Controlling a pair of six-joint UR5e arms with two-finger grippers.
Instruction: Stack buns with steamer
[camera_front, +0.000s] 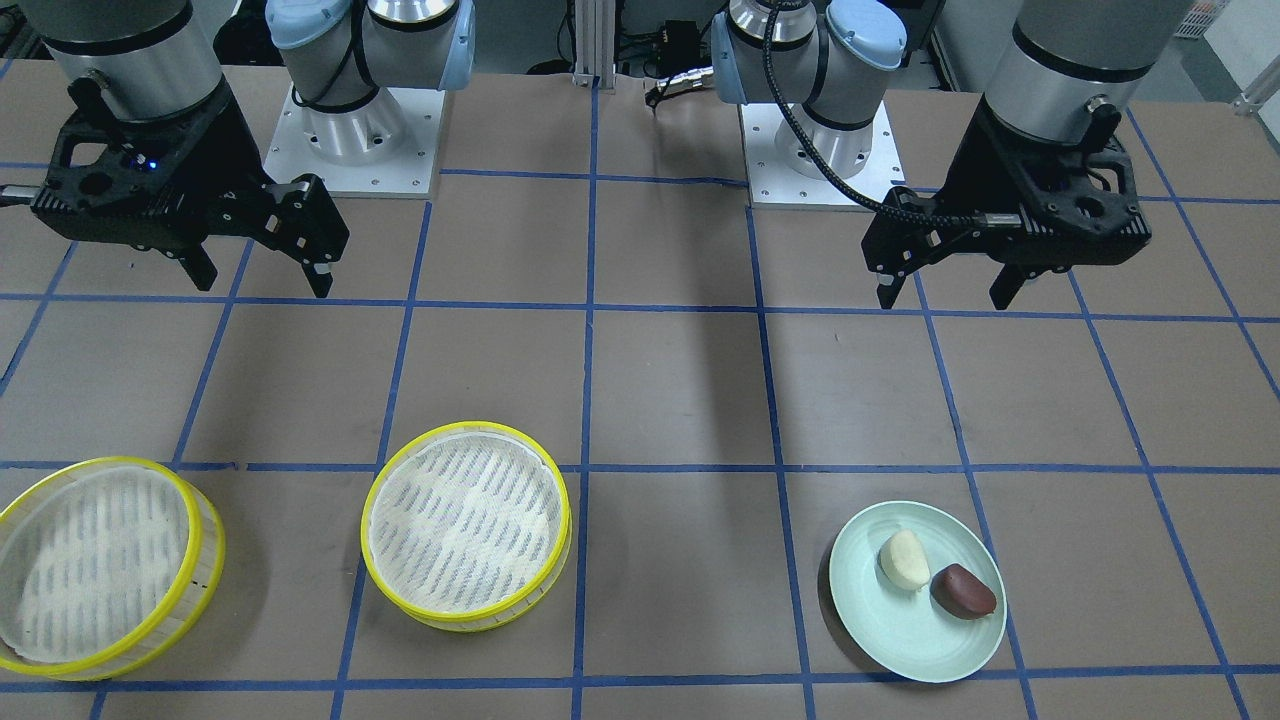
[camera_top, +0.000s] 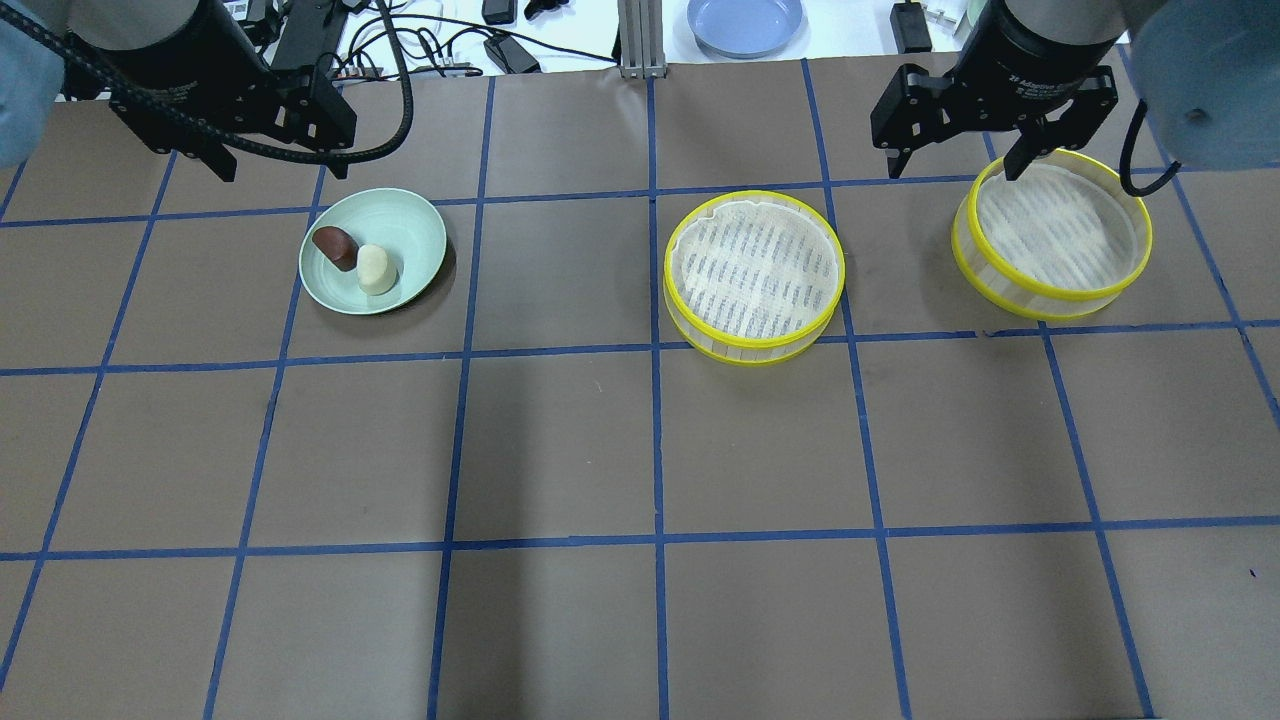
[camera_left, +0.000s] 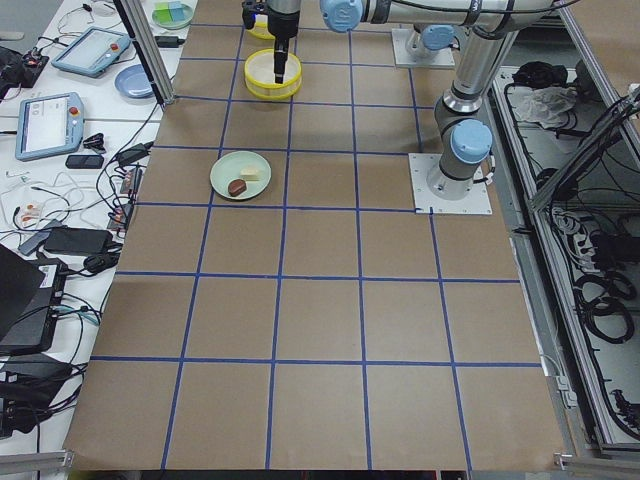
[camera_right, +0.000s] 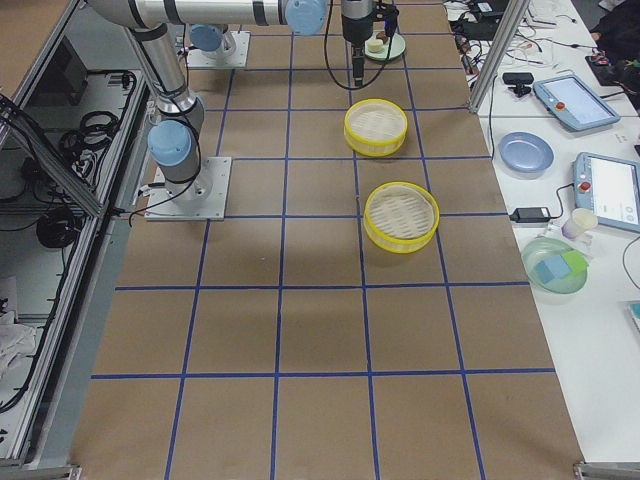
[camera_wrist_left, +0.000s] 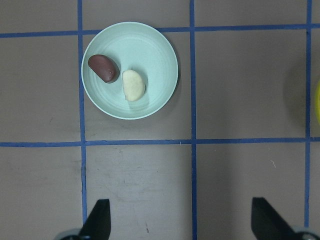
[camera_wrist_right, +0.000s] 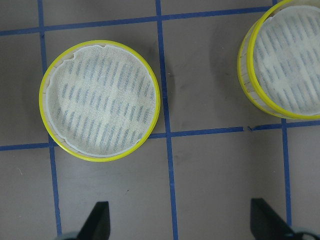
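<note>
Two small buns lie side by side on a pale green plate (camera_front: 900, 640): a cream-white bun (camera_front: 904, 558) and a dark reddish-brown bun (camera_front: 964, 591). The left wrist view shows the plate (camera_wrist_left: 155, 55), cream bun (camera_wrist_left: 133, 85) and brown bun (camera_wrist_left: 104, 68). Two yellow-rimmed steamer trays with white liners stand empty and apart: one mid-table (camera_top: 753, 270), one to the right (camera_top: 1050, 235). My left gripper (camera_top: 280, 160) is open and empty, high above the table near the plate (camera_top: 415, 235). My right gripper (camera_top: 955, 165) is open and empty above the trays (camera_wrist_right: 100, 100) (camera_wrist_right: 295, 65).
The brown table has a blue tape grid. The two arm bases (camera_front: 355, 130) (camera_front: 820, 140) stand at the robot's side. Beyond the table's far edge are a blue plate (camera_top: 745, 22), cables and tablets (camera_left: 60, 110), and a green bowl (camera_right: 555, 265).
</note>
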